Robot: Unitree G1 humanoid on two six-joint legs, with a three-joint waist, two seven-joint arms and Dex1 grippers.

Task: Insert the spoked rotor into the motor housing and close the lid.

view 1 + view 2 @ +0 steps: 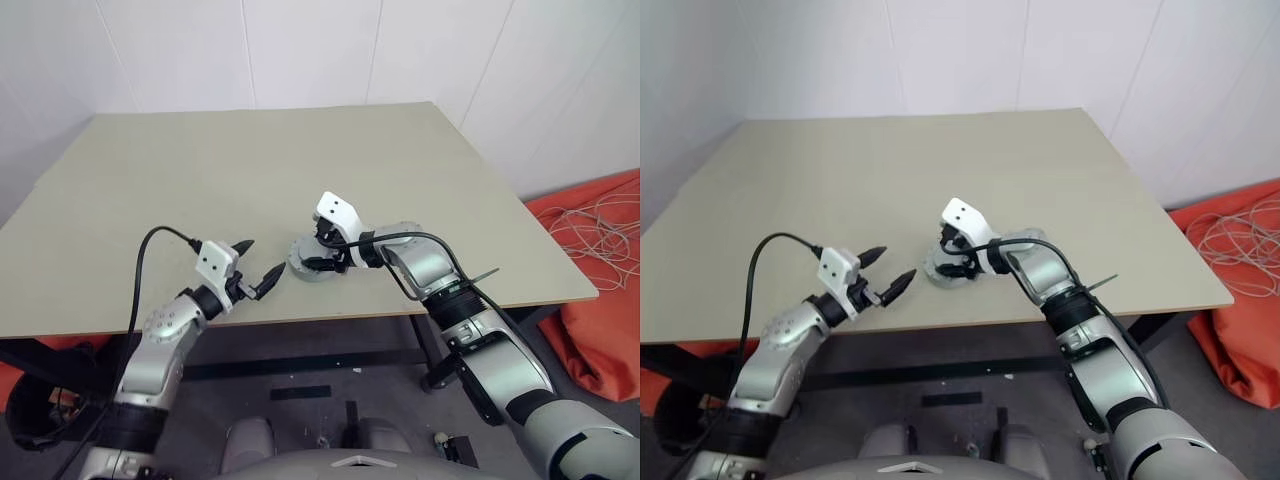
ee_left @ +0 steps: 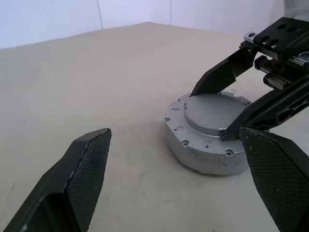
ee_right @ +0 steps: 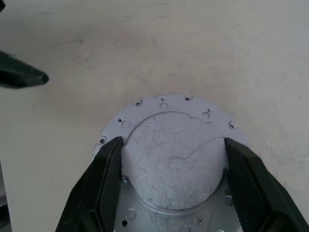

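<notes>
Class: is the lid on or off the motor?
On. The lid sits flat atop the grey round stack; no copper windings show around it.

Head pair overhead — wrist cameras close

The lid (image 3: 174, 159) is a round grey metal disc lying flat, face up, near the front edge of the table (image 1: 250, 180). It has a raised smooth circle in the middle — scratched and shiny — and a lower ring around it with small holes and little notches along the edge. It sits on top of a thick grey round body (image 2: 207, 159), so the whole thing looks like one closed, chunky puck.
</notes>
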